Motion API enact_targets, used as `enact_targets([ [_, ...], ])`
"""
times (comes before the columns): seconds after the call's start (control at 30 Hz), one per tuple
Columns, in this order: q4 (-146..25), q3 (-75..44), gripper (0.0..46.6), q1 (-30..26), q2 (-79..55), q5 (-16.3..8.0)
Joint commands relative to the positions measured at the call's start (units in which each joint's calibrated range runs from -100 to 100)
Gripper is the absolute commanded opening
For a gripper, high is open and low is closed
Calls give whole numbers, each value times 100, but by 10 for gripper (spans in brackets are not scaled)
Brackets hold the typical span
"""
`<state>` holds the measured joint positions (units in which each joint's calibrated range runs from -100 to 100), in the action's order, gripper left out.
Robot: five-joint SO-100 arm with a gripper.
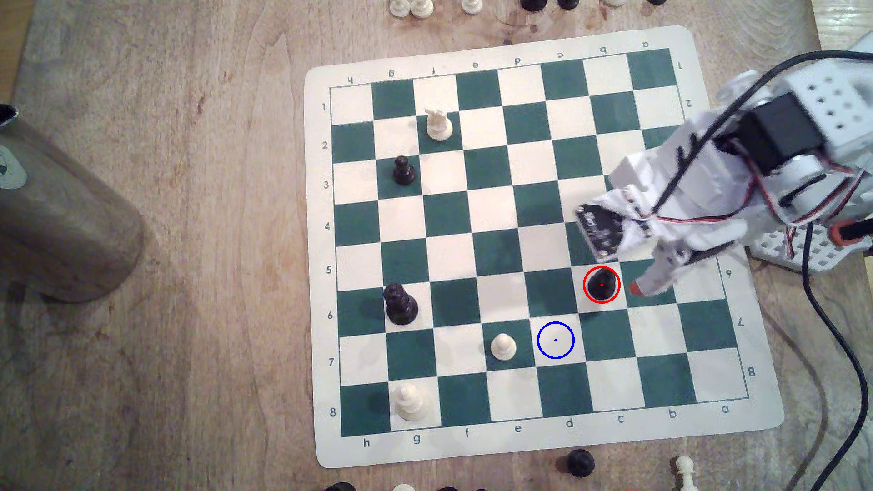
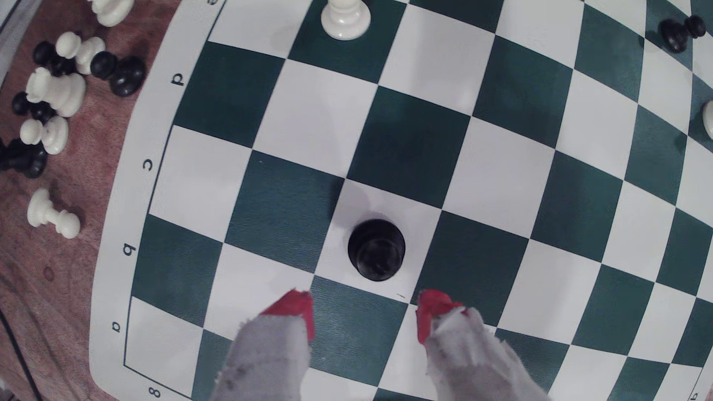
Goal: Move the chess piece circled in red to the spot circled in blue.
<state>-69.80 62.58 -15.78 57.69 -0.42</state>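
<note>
Pincer [image 2: 364,308] hangs open just short of the pawn [image 2: 376,250], touching nothing; we see the pawn upright in its red ring, the blue spot [image 1: 555,340] diagonally adjacent.

The black pawn [image 1: 601,284] is standing alone on its red-ringed square, with the squares touching it bare on every side. The gripper [image 2: 364,308] is sitting just short of the pawn, jaws parted wider than it, nothing lying between. The blue-ringed square [image 1: 555,340], diagonally next to the pawn, is lying bare; a white pawn [image 1: 503,347] is crowding that square's far side.
</note>
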Motion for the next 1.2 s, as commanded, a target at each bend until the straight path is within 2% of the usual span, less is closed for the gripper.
enact_targets([
  [0.0, 150, -57, 124, -6, -141, 24],
  [0.07, 305, 52, 102, 2, -259, 24],
  [0.33, 969, 215, 86, 18, -803, -20],
  [0.97, 1435, 269, 83, -186, -1550, -137],
  [1.17, 1419, 260, 16, -248, -1626, -127],
])
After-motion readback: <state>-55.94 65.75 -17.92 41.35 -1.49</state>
